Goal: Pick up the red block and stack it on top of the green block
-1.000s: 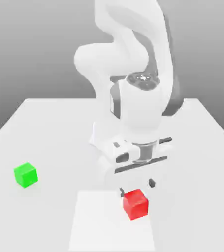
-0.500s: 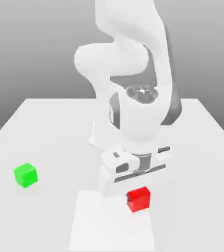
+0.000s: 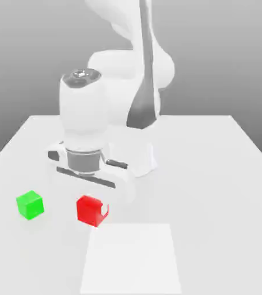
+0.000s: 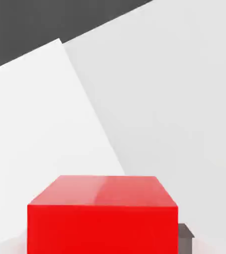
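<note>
A: Entry, exterior view. Claw (image 3: pixel 92 211) is closed on the red block (image 3: pixel 88 210); one white fingertip (image 3: pixel 103 211) shows against the block's face on the exterior view's right side. The hand above it points straight down.

B: Is the block on the bench (image 3: pixel 213 173)?

A: It looks held a little clear of the surface, but I cannot say for certain from this angle. In the picture it sits at about 7 o'clock from centre.

B: And the green block (image 3: pixel 29 204)?

A: Resting on the bench, at roughly 9 o'clock from the red block, near it but apart, with a clear strip of bench between them. Nothing on top of it.

B: Anything else on the surface?

A: A paler square patch (image 3: pixel 132 259) on the bench at about 4 o'clock from the red block, its near corner just beside the block.

B: Hand view?

A: Red block (image 4: pixel 103 218) seen close up, top face and front face visible, a dark finger pad (image 4: pixel 185 238) touching one side. Beyond it the bench and the edge of the paler patch (image 4: pixel 35 139) run off at a slant.
</note>
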`<state>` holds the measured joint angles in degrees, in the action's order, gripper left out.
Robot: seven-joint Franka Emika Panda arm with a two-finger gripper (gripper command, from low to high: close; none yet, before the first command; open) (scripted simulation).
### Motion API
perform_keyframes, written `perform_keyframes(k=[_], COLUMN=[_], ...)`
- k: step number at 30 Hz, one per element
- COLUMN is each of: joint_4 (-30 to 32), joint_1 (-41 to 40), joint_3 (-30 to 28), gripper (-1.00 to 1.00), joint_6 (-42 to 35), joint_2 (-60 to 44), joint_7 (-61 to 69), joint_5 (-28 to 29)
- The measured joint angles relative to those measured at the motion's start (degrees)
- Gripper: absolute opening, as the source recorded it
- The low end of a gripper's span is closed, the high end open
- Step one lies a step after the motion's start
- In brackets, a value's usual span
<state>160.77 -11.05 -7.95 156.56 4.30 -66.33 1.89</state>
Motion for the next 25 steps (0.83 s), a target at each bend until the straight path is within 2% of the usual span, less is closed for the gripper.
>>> perform_keyframes(k=[15, 18, 22, 23, 25], joint_4=[1.84, 1.8, 1.48, 1.41, 1.41], joint_1=[-20.53, -20.91, -20.53, -20.94, -20.94], joint_3=[-9.02, -9.98, -8.5, -7.81, -7.81], gripper=[-1.0, -1.0, -1.0, 1.0, 1.0], joint_6=[-3.44, 0.59, 8.29, 9.5, 9.5], joint_2=[5.57, 1.43, -6.93, -8.28, -8.28], joint_7=[-40.1, -40.91, -35.99, -34.9, -34.9], joint_5=[4.47, 2.43, -5.04, -6.57, -6.57])
